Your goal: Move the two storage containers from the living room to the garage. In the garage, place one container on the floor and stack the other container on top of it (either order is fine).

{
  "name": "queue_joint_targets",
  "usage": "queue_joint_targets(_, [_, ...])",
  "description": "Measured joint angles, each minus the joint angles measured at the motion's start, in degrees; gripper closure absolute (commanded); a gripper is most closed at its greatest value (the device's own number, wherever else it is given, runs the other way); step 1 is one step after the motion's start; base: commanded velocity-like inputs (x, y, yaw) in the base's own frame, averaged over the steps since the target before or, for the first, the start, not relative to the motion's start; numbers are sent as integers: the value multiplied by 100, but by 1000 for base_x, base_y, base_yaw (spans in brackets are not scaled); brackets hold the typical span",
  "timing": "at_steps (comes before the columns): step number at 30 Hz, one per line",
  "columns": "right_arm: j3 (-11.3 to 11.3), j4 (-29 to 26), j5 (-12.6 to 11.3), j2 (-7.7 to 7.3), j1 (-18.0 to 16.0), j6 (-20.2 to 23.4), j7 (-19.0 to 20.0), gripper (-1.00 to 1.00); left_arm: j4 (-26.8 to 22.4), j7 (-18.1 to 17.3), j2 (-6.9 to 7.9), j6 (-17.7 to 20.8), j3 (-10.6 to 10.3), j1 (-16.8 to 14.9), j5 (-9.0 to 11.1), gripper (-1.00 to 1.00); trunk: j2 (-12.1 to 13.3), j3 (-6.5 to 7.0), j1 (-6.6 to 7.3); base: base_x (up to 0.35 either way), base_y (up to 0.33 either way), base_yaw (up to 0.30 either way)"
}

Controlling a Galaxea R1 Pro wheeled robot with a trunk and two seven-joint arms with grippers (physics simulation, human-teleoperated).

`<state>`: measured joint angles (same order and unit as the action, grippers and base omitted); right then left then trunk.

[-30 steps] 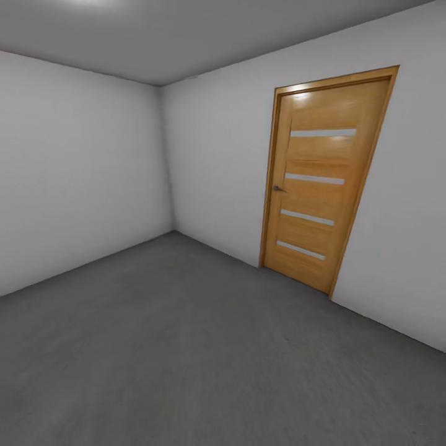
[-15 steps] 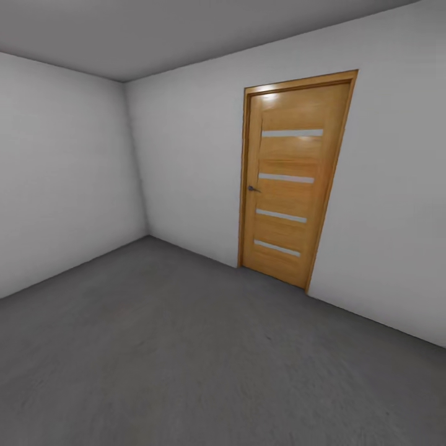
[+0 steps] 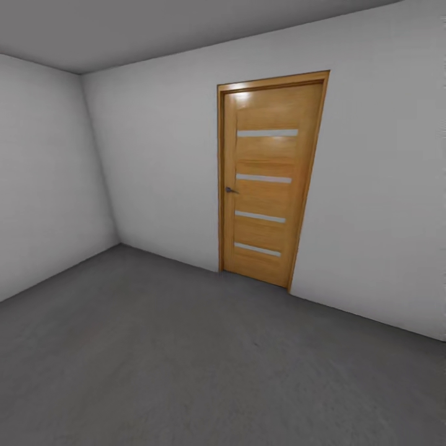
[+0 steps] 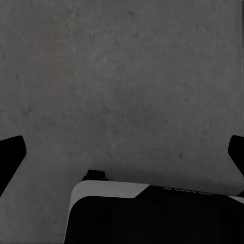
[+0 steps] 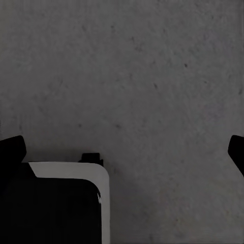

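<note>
Two pale walls (image 3: 161, 161) edge bare concrete floor (image 3: 186, 359).

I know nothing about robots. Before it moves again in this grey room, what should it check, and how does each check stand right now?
1. In the garage: ok, going by the dark grey concrete floor and pale walls.
2. Wooden door ahead: it looks shut, so not ok if that is the way out.
3. Left gripper free: ok, fingers spread wide, nothing between them, concrete beneath.
4. Right gripper free: ok, open and empty too.
5. Where the storage containers are: cannot tell.
6. Path ahead: ok, the floor towards the door looks bare.
</note>
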<state>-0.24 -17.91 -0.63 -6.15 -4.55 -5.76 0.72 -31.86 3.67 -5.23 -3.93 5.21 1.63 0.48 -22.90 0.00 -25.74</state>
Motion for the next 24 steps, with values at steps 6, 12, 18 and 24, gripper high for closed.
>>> queue_joint_targets(6, [0,0,0,0,0,-1,0,-100,0,0,22,-1,7,0,7,-100,0,0,0,291,217,-263])
queue_joint_targets(12, [0,1,7,0,-1,-2,0,-100,-2,-16,18,0,10,1,8,-100,0,0,0,291,218,-93])
queue_joint_targets(18, [0,1,8,0,-1,1,-1,-100,-1,-18,18,-2,10,1,13,-100,0,0,0,291,218,-7])
queue_joint_targets(24, [0,1,8,0,-1,3,-5,-100,0,-18,18,-7,11,1,11,-100,0,0,0,291,218,0])
